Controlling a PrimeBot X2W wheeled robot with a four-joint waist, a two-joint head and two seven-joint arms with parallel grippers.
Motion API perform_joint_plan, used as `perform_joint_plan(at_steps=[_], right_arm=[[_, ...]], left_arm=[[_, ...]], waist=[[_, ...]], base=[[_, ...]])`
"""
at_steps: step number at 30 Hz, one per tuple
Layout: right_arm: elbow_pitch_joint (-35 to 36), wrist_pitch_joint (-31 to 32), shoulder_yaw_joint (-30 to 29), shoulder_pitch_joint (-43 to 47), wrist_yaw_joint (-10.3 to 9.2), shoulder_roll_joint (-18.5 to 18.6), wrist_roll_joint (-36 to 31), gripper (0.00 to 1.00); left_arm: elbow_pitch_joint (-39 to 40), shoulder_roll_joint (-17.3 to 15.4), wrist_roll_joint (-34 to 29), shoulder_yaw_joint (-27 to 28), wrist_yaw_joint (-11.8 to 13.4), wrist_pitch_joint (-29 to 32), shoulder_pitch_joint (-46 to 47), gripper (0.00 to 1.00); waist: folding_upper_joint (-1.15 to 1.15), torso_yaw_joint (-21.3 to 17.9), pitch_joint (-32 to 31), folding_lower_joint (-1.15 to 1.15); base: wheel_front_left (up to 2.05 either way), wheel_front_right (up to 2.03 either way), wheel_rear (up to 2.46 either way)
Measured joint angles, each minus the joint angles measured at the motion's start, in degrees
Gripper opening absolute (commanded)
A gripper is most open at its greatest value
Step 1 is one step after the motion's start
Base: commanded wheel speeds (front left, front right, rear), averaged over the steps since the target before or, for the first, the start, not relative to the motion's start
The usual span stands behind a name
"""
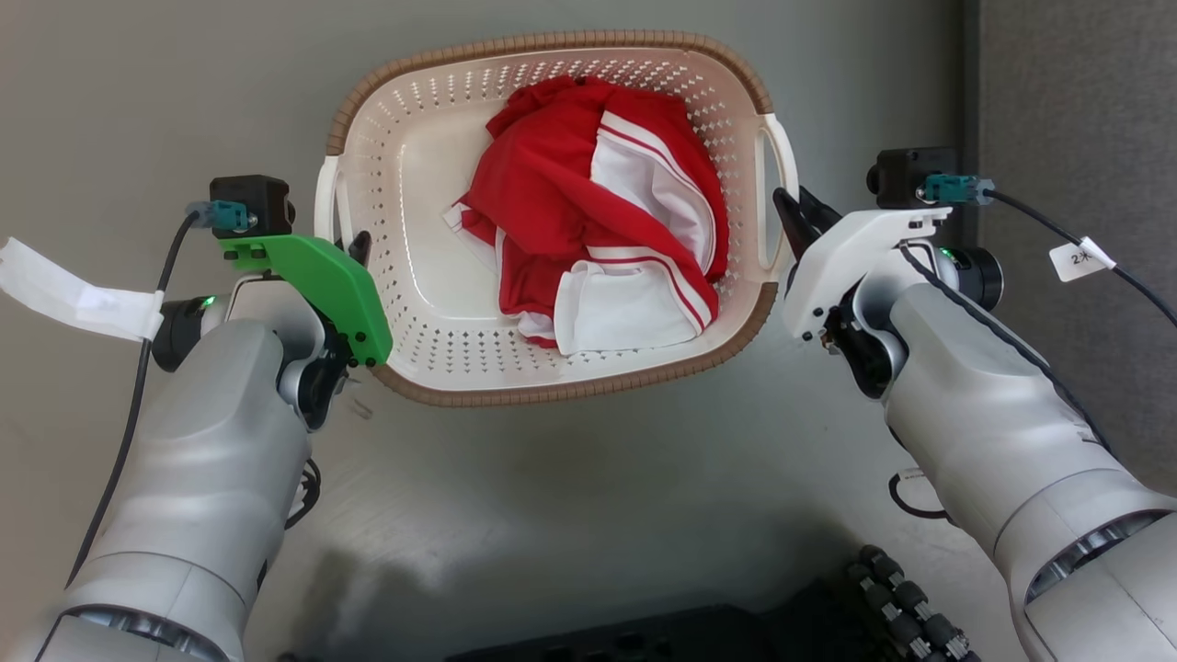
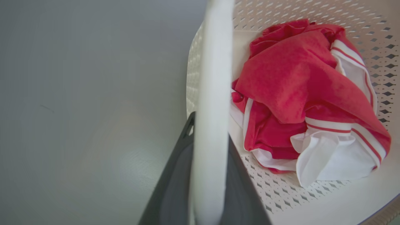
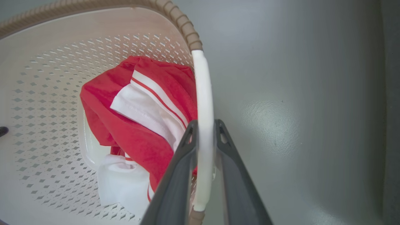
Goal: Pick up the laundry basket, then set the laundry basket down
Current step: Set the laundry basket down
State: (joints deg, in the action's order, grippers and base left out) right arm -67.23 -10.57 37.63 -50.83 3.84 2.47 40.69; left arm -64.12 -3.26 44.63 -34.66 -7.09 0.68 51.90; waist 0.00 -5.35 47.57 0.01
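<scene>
Two grips are carrying this step. The left fingers [image 2: 178, 162] are closed on the left handle [image 2: 212, 78] of the basket [image 1: 552, 41], and the right fingers [image 3: 184, 150] are closed on the right handle [image 3: 203, 103]. Each white bar is pinched between its dark pair. The basket is sitting between our two arms over the grey floor [image 1: 588, 496], with a red and white garment [image 1: 570, 211] bunched toward its right half. We cannot tell whether its base is touching the floor or hanging just above it.

We are judging this as the carrying part of the task. We are therefore aiming to move both arms together, at one height and one pace, so that the rim is riding level and neither handle is twisting in its grip. We are also holding the gap between the arms fixed, since pulling apart or squeezing in is likely to flex the thin plastic or let a bar slide. For the set-down, we are planning a straight, slow descent, opening both pairs only once the base is lying flat.
</scene>
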Motion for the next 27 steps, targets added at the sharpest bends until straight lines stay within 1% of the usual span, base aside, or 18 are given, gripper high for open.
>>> perform_joint_plan(at_steps=[2,10,27], right_arm=[[-0.1,-0.6,0.0,-0.4,-0.27,0.0,0.0,0.00],[0.1,-3.5,-0.5,-2.7,-0.14,0.5,0.0,0.00],[-1.4,-3.1,-0.8,-2.6,0.18,-0.3,0.2,0.00]], left_arm=[[-0.3,0.1,0.0,0.0,0.0,-0.7,0.2,0.00],[-0.7,0.0,0.0,0.0,0.0,-2.3,2.2,0.00],[-2.9,0.7,0.1,-0.7,-0.2,-2.5,2.5,0.00]], waist=[[0.00,0.1,1.5,0.00],[0.00,0.3,3.9,-0.01],[0.00,0.2,3.1,-0.01]], base=[[0.00,0.00,0.00],[0.00,0.00,0.00],[0.00,0.00,0.00]])
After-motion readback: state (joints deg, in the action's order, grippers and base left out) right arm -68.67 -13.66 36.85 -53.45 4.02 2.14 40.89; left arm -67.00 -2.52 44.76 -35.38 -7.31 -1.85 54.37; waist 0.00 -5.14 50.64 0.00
